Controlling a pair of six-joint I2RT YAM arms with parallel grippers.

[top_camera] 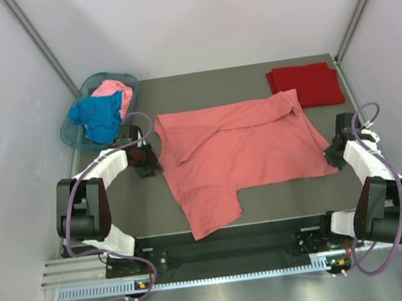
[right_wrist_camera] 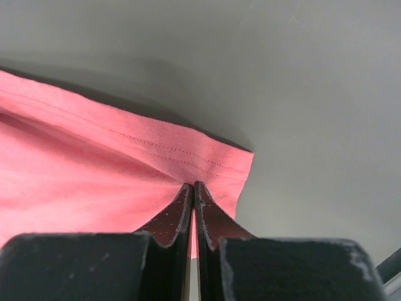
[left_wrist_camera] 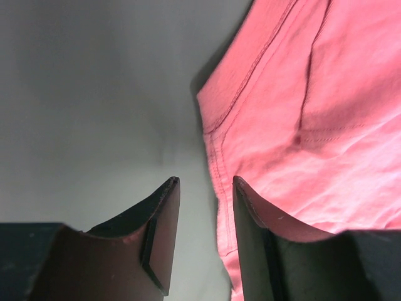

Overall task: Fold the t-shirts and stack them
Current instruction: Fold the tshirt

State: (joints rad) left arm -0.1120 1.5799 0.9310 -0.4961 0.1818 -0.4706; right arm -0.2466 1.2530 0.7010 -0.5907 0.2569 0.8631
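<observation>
A salmon-coral t-shirt [top_camera: 238,153] lies spread out across the middle of the table, partly folded over along its far edge. My right gripper [right_wrist_camera: 193,185] is shut on the hem at its right corner [right_wrist_camera: 213,163], also seen from above [top_camera: 332,156]. At the shirt's left edge my left gripper [top_camera: 147,157] stands open. In the left wrist view [left_wrist_camera: 205,182] the shirt's seamed edge [left_wrist_camera: 216,150] runs between the fingertips, and nothing is pinched. A folded dark red t-shirt [top_camera: 305,85] lies at the back right. A bright blue t-shirt [top_camera: 98,115] and a light pink one [top_camera: 117,91] are bunched in the basket.
The translucent teal basket [top_camera: 66,130] stands at the back left corner, just beyond my left arm. White walls close in the table on both sides and at the back. A dark strip with the arm bases runs along the near edge [top_camera: 227,246].
</observation>
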